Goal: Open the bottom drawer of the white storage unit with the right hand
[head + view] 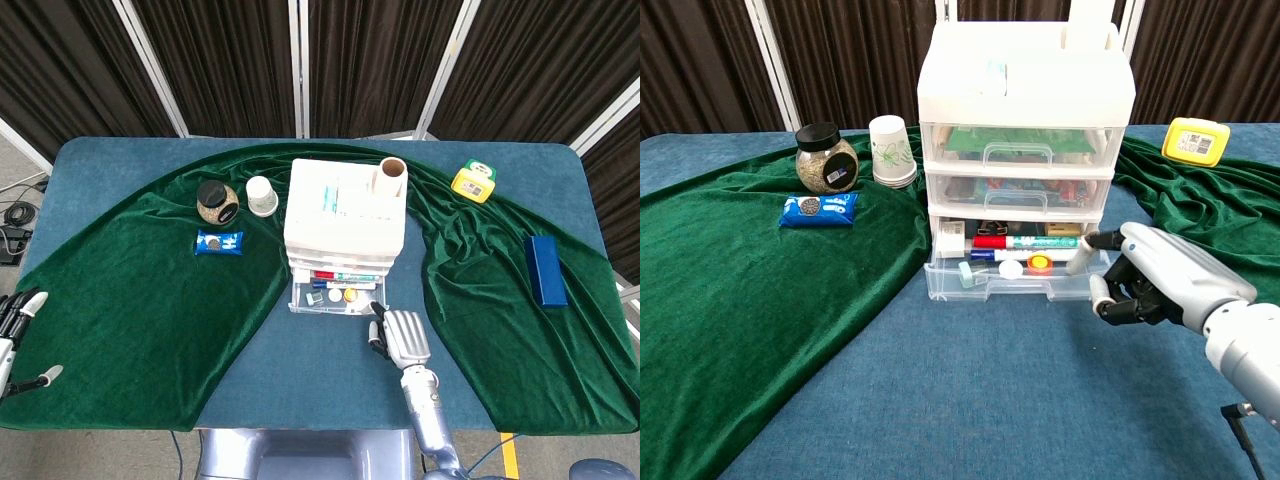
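The white storage unit [345, 215] [1025, 90] stands mid-table with three clear drawers. Its bottom drawer [330, 298] [1010, 280] is pulled partly out, showing markers and small items inside. My right hand [400, 337] [1150, 285] sits just off the drawer's right front corner. Most of its fingers are curled in, and one stretched-out finger reaches that corner; whether it hooks the drawer I cannot tell. My left hand [12, 330] hangs at the table's near left edge with its fingers apart, holding nothing.
Left of the unit are a black-lidded jar [216, 201] [826, 158], a paper cup [262, 195] [891, 150] and a blue snack packet [219, 242] [818, 208]. A cardboard tube [392, 175] stands on the unit. A yellow box [473, 181] and a blue box [545, 269] lie to the right.
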You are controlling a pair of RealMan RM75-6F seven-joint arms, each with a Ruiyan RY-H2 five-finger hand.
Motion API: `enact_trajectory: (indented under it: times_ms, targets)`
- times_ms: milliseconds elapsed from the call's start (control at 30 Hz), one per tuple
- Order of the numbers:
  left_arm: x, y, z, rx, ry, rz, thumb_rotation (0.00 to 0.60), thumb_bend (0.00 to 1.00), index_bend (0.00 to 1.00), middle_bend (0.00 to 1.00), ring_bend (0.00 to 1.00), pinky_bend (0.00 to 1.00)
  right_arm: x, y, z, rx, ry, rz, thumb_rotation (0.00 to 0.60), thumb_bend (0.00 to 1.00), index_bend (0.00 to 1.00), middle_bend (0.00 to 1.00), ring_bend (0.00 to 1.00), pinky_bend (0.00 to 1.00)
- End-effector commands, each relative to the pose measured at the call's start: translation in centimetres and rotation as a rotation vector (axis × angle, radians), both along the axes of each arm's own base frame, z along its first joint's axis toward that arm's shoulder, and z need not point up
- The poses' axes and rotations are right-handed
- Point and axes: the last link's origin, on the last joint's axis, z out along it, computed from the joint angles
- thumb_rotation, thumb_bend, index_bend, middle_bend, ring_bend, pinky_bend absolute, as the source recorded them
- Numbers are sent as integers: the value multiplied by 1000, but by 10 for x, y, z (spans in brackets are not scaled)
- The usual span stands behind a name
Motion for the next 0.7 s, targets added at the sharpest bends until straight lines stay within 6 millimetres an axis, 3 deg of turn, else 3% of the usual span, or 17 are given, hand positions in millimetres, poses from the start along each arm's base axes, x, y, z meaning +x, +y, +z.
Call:
enact_trajectory:
  times_ms: [33,300,700]
  targets:
    - [0,0,0,1,0,-1,600,125,0,0,0,0,0,2,2,-3,3,7,600,611,471,894,948,777]
    - [0,-1,1,2,-2,-1,600,125,0,0,0,0,3,4,4,-12,-3,18,600,611,444,894,949,778]
    - [0,0,1,5,-4,3,600,125,0,0,0,0,10,-1,4,-21,-6,44,600,609,308,885,947,777]
